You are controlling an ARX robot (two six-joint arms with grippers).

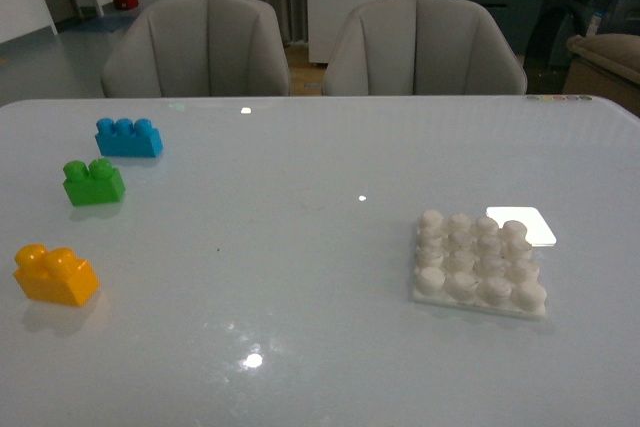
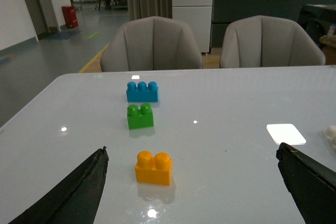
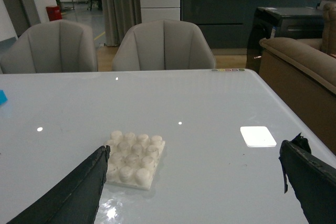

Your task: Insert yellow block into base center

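The yellow block sat on the near left part of the counter, well apart from the base on the right. It seemed each piece had been laid out within reach of one arm. The yellow block stood upright with its two studs on top, closest to the robot in a loose row with the green brick and the blue brick beyond it, so it could probably be taken without disturbing them. The base lay flat with all its studs bare, and a bright white patch showed just behind its far corner. Neither arm appeared in the front view. In the left wrist view, the left gripper hung above the counter with its jaws wide apart and holding nothing, aimed roughly toward the yellow block, which lay ahead between the two fingers. In the right wrist view, the right gripper was likewise spread and empty, looking across the counter with the base ahead by one finger. Nothing had yet been grasped, so the pick was likely the first step.
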